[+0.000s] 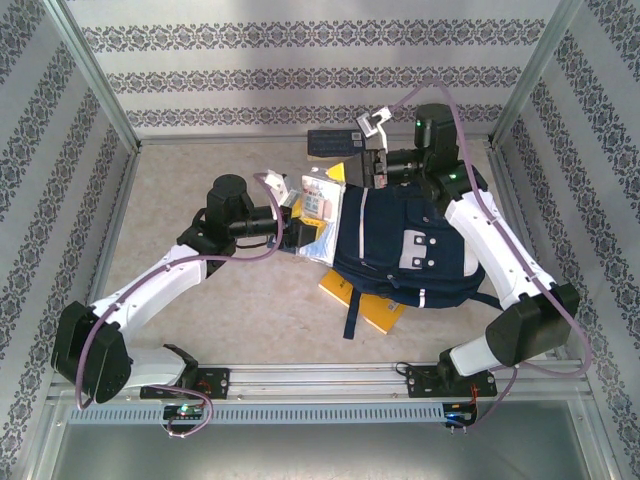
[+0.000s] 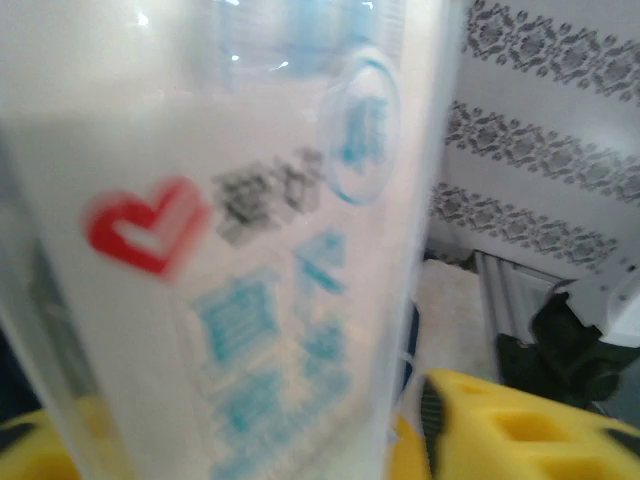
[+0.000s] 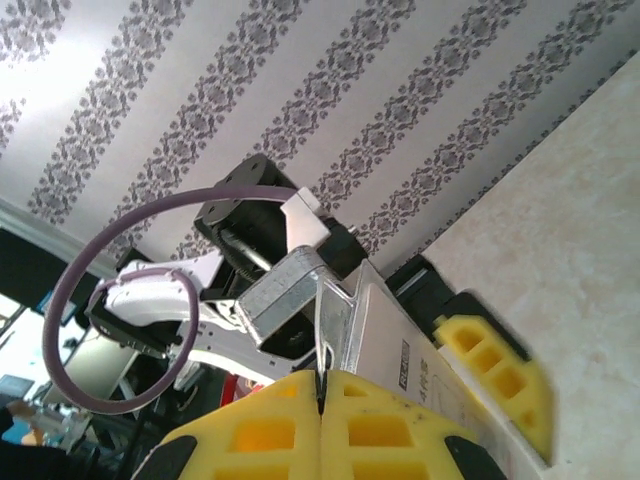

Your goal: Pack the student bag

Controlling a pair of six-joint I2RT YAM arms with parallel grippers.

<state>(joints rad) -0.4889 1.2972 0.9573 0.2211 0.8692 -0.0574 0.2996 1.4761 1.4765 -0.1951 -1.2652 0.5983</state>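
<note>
The student bag (image 1: 400,245), navy with white stripes, lies right of the table's middle. A clear packet with white contents and red and blue print (image 1: 322,198) stands at the bag's left upper corner. My left gripper (image 1: 300,215) has its yellow fingers (image 2: 520,425) on either side of that packet (image 2: 250,250); blur hides whether they press it. From the right, my right gripper (image 1: 378,170) reaches over the bag. Its yellow fingertips (image 3: 320,385) are closed together on a thin clear edge of the packet (image 3: 400,350).
An orange book (image 1: 365,305) sticks out from under the bag's front, beside a hanging dark strap (image 1: 350,318). A dark blue flat box (image 1: 335,143) lies at the back, near the patterned wall. Metal frame posts stand at the corners.
</note>
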